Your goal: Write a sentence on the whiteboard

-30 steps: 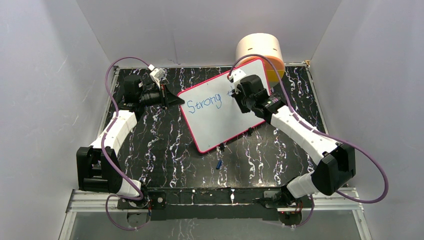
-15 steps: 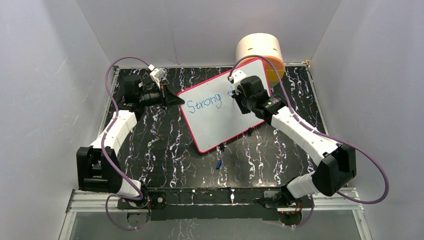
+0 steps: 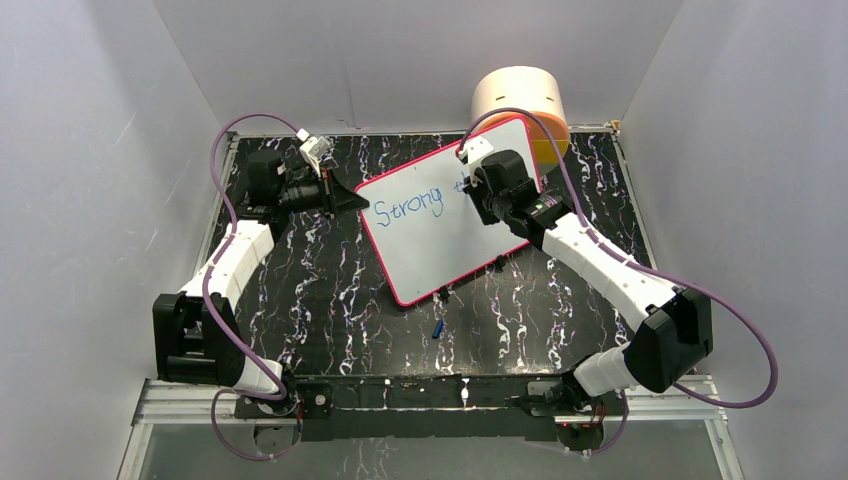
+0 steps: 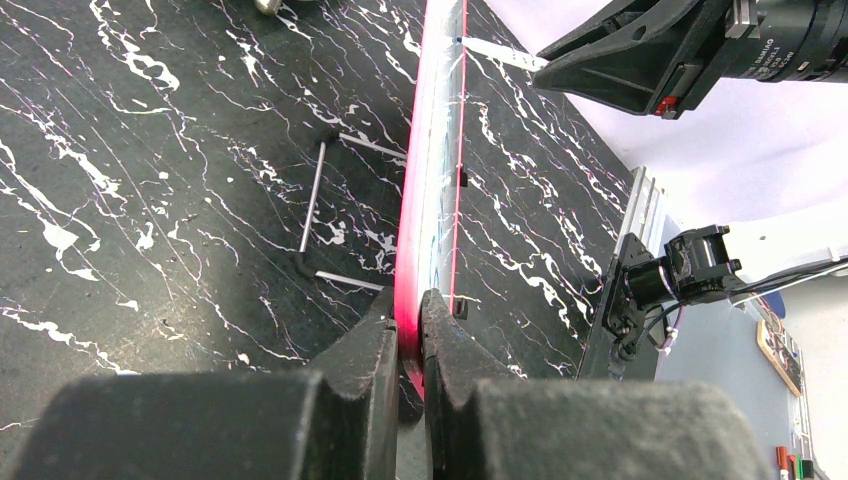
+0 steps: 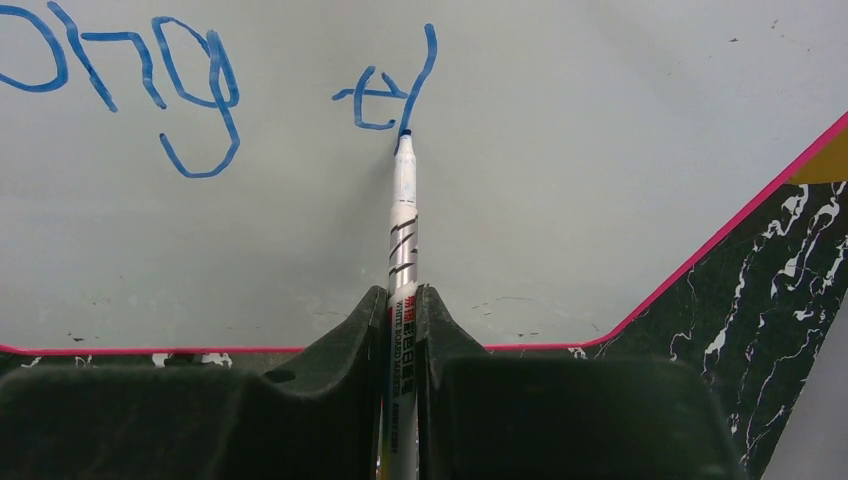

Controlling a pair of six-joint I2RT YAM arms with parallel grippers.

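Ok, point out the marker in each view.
Top external: not visible; it sits under the right gripper, over the whiteboard.
Left wrist: upper middle, the marker is a thin white stick reaching from the right gripper to the board.
Right wrist: centre, upright, tip on the blue writing.
Shared landmark: the whiteboard's pink frame, which the left gripper pinches.

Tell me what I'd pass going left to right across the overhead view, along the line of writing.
left hand, clamped on the whiteboard at its left edge → blue word "Strong" → right hand, holding the marker. The beige-and-orange cylinder overlaps the right hand sideways, so it is left out.
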